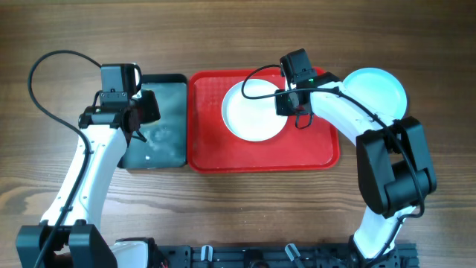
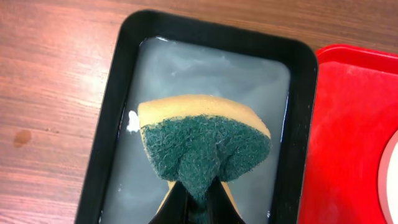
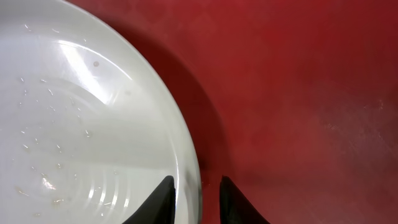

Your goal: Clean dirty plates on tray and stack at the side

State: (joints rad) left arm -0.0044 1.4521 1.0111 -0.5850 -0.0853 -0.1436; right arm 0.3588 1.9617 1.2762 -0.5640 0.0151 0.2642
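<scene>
The red tray (image 1: 260,158) sits mid-frame on the wooden counter (image 1: 431,37) in the overhead view. Its left rim lies just beside the right rim of a smaller black tray (image 1: 169,79). The white plate (image 1: 249,119) lies in the upper middle of the red tray, close to the top rim. Bare red floor shows to its left, along the whole lower edge and in the lower right corner. A blue plate (image 1: 379,88) rests on the counter just off the tray's upper right corner; the right arm hides whether the two touch. The right tool (image 3: 196,186) straddles the white plate's right edge, one finger over the plate and the other over the tray. A thin dark strip shows beside the rim, and I cannot tell whether the fingers actually clamp it. Small drops and specks dot the plate's surface. The left tool (image 2: 198,198) is closed on a sponge (image 2: 205,146), green scouring side toward the wrist camera and yellow foam behind. The sponge is over the middle of the black tray, whose floor looks wet and cloudy, and there is room between sponge and rim on every side.
</scene>
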